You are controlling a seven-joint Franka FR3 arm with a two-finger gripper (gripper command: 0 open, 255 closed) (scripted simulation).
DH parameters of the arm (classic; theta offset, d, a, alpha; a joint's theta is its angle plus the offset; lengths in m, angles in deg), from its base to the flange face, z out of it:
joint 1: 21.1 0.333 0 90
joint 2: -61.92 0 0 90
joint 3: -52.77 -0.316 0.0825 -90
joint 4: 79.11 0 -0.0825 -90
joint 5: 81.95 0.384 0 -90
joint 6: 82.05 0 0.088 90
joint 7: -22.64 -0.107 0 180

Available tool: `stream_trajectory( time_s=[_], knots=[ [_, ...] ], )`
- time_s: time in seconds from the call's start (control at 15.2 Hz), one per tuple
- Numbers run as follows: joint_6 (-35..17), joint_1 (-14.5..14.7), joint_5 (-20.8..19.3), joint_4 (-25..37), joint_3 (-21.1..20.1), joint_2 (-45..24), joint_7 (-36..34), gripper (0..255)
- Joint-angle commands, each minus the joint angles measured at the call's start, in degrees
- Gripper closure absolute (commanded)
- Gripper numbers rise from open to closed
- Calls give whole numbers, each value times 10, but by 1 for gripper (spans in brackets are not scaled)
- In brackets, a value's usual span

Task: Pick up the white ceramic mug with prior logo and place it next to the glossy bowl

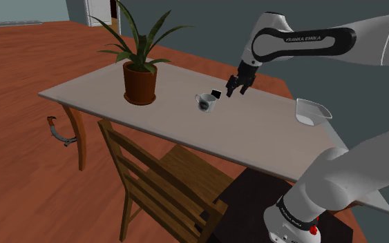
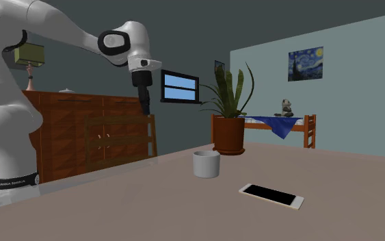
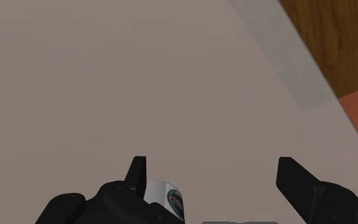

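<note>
Over the table (image 1: pixel 269 141), the gripper (image 1: pixel 237 88) hangs with its fingers (image 3: pixel 137 172) spread wide apart and nothing between them, so no grab yet. In the wrist view the mug (image 3: pixel 168 196) peeks out right by the base of one finger, off to the side but just inside the gap, so it looks like the gripper needs to slide over before dropping.

In the shoulder view the mug sits upright just beside the gripper, lower and toward that view's left, with a dark logo on its white wall. A phone (image 1: pixel 216 92) lies close by it, which could get bumped. The bowl (image 1: pixel 313 112) is well apart, out near the table edge on that view's right, and a plant (image 1: pixel 140 76) stands on the other side.

Best guess on handling: stiff, smooth and a bit slick, not heavy, chips if dropped. Pinching one wall over the rim, or squeezing across the body, seems safest. The handle is too small to judge.
</note>
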Motion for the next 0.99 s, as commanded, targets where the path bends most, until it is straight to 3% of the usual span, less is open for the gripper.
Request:
stream_trajectory(
  time_s=[0.0, 0.53, 0.92],
  knots=[
    [-22, -1, 9, 22, 14, -45, 15, 0],
    [-69, -12, 76, 142, 56, -226, 88, 0],
    [-71, -40, 141, 265, 64, -367, 141, 0]
  ],
)
